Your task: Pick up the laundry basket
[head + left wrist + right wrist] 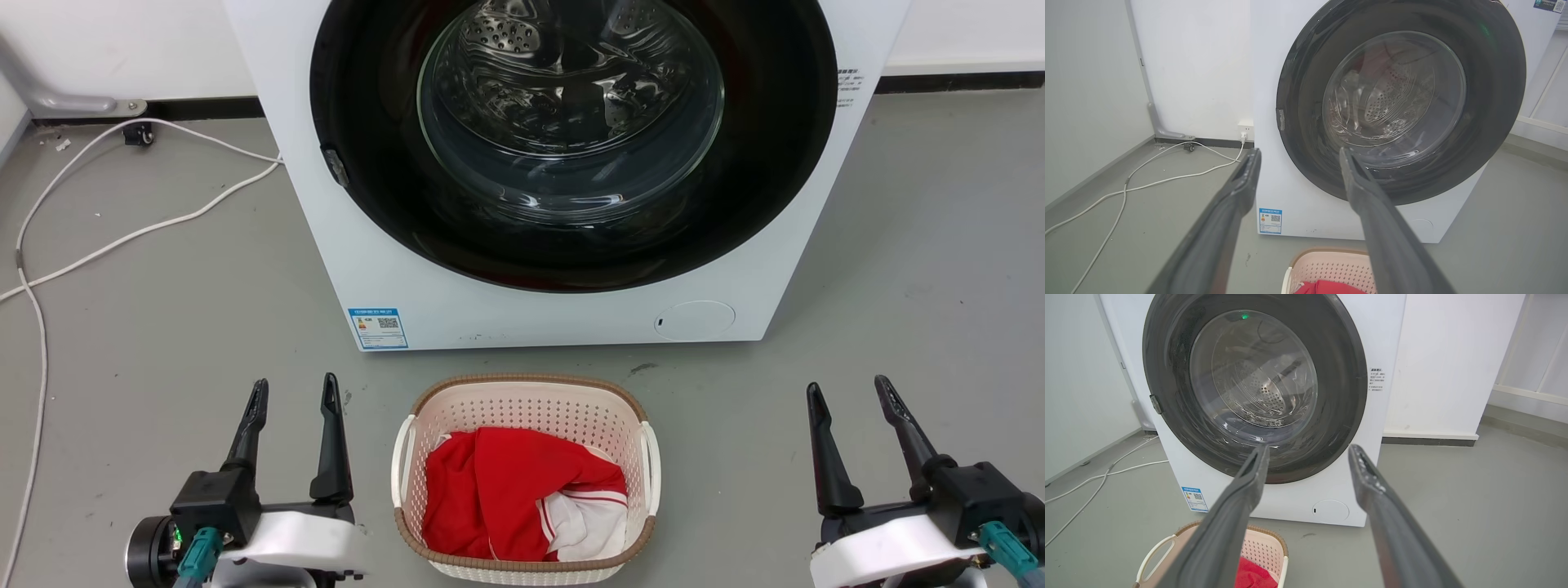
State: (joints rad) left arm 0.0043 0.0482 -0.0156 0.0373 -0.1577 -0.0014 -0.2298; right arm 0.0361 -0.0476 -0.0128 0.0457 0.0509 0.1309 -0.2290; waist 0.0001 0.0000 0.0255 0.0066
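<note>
The left gripper (295, 382) hovers with jaws spread, aimed at the washing machine (384, 269) — the laundry basket (522, 404) sits on the floor (163, 327) well to those jaws' inner side, between both grippers, holding a red garment (506, 482). Its white side handles (400, 457) face outward, probably why the arms flank it for a two-sided lift, though the wrist views barely show them. The right gripper (848, 384) mirrors this — jaws parted, nothing between them

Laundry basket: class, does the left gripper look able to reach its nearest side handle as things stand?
Probably yes: the left gripper is open, and only bare floor lies between it and the handle.
</note>
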